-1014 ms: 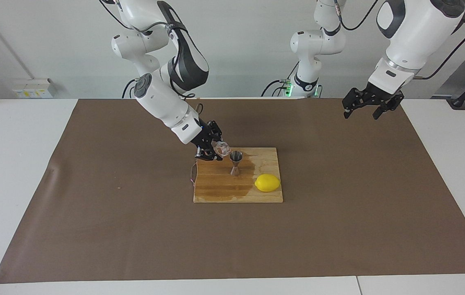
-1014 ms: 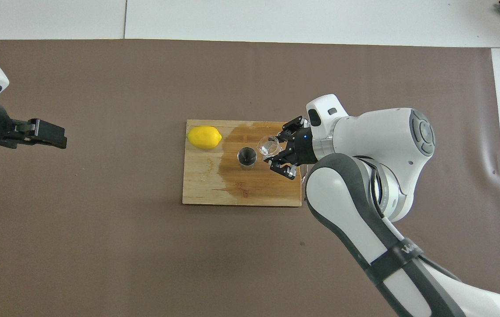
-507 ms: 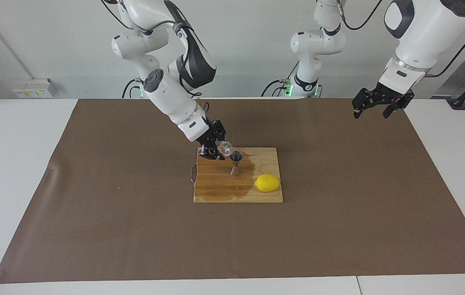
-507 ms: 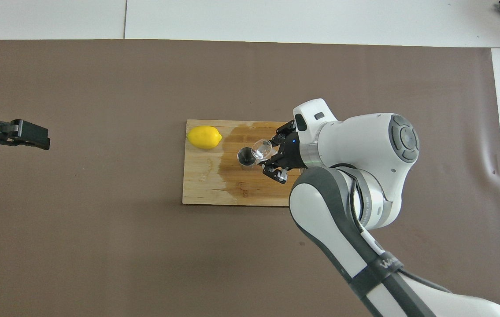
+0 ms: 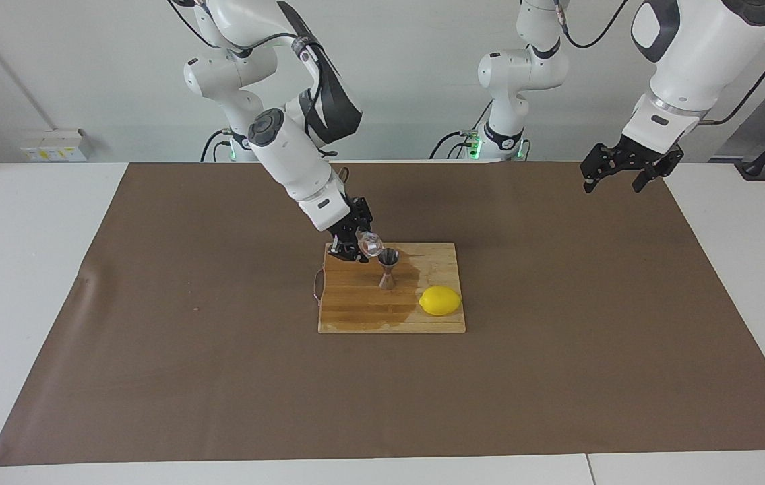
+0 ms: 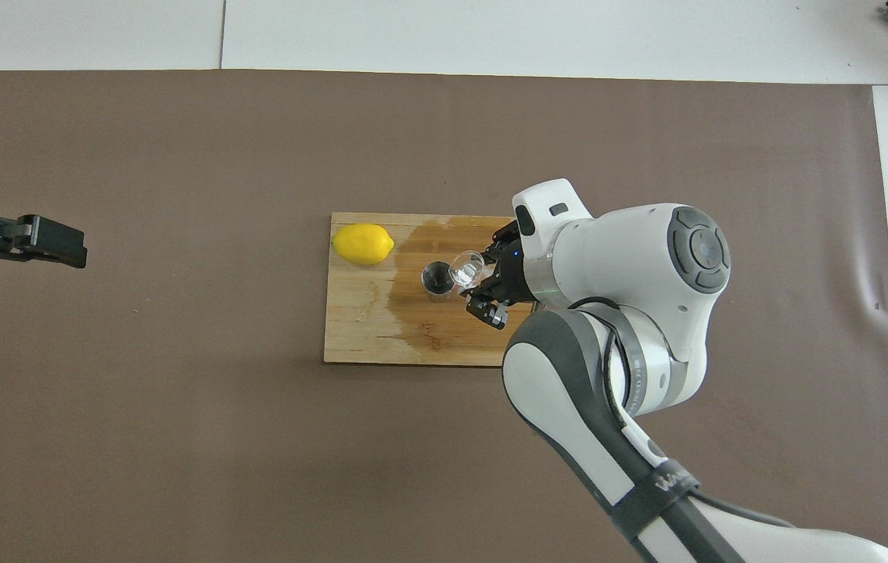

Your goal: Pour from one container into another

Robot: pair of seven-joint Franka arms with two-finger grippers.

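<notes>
A small clear glass cup (image 5: 370, 244) (image 6: 469, 269) hangs tilted with its mouth right beside the rim of the steel jigger (image 5: 388, 267) (image 6: 437, 281). My right gripper (image 5: 355, 246) (image 6: 484, 285) is shut on the cup, well above the wooden board (image 5: 355, 316) (image 6: 365, 336). The hourglass-shaped jigger stands upright on the board's wet, darkened patch. My left gripper (image 5: 618, 178) (image 6: 44, 241) hangs open and empty in the air over the brown mat toward the left arm's end of the table, where that arm waits.
A yellow lemon (image 5: 440, 300) (image 6: 363, 243) lies on the board's corner, farther from the robots than the jigger. The brown mat (image 5: 220, 377) covers most of the white table. A thin wire (image 5: 318, 283) runs off the board's edge beneath the right gripper.
My right arm has swung in and brought the cup closer to the jigger's rim, tipping it more. The left gripper drew back toward its own end of the table.
</notes>
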